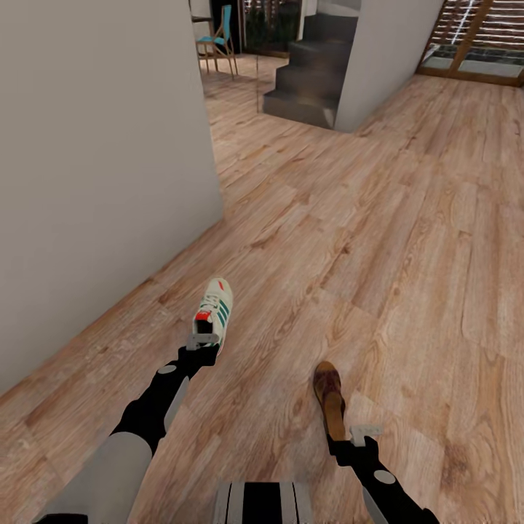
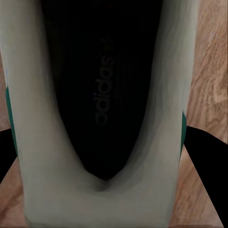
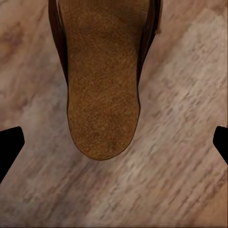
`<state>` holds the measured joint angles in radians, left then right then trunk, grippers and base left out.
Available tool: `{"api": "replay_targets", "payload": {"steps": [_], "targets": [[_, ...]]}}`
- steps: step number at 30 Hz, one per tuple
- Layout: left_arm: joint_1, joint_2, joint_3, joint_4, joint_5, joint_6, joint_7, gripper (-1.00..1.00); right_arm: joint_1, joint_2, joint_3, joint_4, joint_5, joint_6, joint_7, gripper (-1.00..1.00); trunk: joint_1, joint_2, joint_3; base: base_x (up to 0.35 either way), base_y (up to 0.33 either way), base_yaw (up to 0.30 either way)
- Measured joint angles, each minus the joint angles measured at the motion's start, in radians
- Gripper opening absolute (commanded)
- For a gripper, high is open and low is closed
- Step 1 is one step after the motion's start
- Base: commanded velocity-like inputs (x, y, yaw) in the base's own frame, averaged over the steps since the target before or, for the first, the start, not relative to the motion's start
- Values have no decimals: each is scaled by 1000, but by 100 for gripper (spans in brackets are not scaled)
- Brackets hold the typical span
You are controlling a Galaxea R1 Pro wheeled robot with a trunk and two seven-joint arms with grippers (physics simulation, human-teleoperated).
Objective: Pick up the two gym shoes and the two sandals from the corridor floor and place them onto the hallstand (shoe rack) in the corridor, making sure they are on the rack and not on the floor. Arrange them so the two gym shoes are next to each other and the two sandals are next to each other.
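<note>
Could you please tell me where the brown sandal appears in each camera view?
Head view: sandal lower centre-right, just ahead of the right gripper.
Right wrist view: its tan insole runs from the top edge to mid-frame.
Left wrist view: not in it.
Shared landmark: wood-grain floor.

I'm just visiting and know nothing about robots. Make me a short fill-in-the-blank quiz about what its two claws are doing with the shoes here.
1. The left claw is at the heel of a white ____ with green stripes.
2. The right claw is at the heel end of a brown ____.
3. The word printed on the gym shoe's dark insole is ____.
4. The flooring under both shoes is light brown ____.

Missing words: gym shoe; sandal; adidas; wood
</note>
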<state>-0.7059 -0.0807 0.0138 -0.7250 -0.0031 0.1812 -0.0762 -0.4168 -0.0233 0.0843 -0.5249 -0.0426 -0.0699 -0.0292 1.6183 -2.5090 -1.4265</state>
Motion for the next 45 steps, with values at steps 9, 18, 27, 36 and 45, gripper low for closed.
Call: {"api": "replay_targets", "payload": {"steps": [9,18,27,36,45], "targets": [[-2,0,0,0,0,0,0,-100,0,0,2,0,3,-2,3,100,4,-2,-42,0,0,0],[-3,0,0,-17,-1,0,0,-100,0,0,7,-83,4,-3,5,100,6,-3,-62,0,0,0],[8,3,-57,-46,-6,0,0,-100,0,0,7,-152,4,-7,3,100,6,-3,-62,0,0,0],[10,10,-80,-50,-9,0,1,-100,0,-4,5,-168,4,-7,4,100,6,-3,-62,79,0,0],[9,9,-85,-60,-8,1,1,-100,0,-13,5,-128,5,-7,3,100,6,-3,-62,11,0,0]]}}
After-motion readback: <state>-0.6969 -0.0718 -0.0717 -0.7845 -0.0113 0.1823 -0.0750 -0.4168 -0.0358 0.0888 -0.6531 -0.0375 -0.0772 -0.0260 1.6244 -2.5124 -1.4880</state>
